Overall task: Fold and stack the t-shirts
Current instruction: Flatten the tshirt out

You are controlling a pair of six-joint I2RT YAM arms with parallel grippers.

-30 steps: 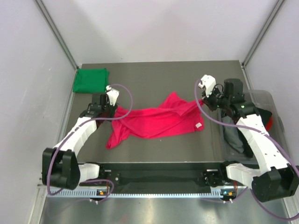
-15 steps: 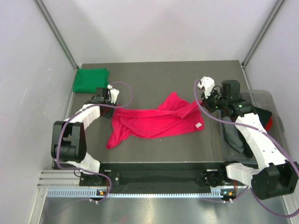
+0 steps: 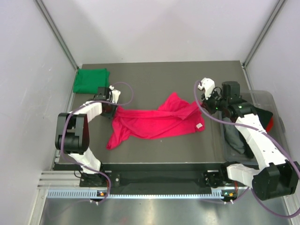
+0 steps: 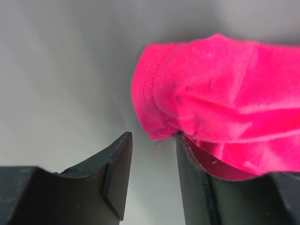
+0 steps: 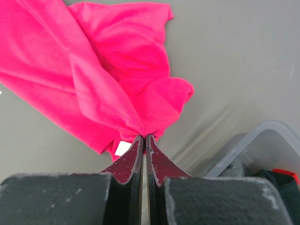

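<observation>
The crimson-pink t-shirt [image 3: 154, 122] lies crumpled and stretched across the middle of the table, its white label [image 3: 199, 125] near the right end. My right gripper [image 3: 205, 102] is shut on the shirt's far right corner; in the right wrist view the jaws [image 5: 144, 137] pinch a bunch of pink cloth [image 5: 108, 70] just above the label [image 5: 123, 148]. My left gripper [image 3: 114, 108] is open at the shirt's left edge; in the left wrist view [image 4: 152, 140] a hemmed corner of the shirt [image 4: 220, 93] lies over the right finger [image 4: 192, 178], and the gap is bare. The green t-shirt [image 3: 91, 80] lies folded at the back left corner.
A clear plastic bin [image 3: 262, 101] stands off the table's right edge with dark grey and red cloth in it; its rim shows in the right wrist view [image 5: 262, 140]. Grey walls close in the back and sides.
My left arm's elbow has swung up and toward the back while its gripper stayed at the shirt's left edge, dropping close to the table. The right gripper has hardly moved.
</observation>
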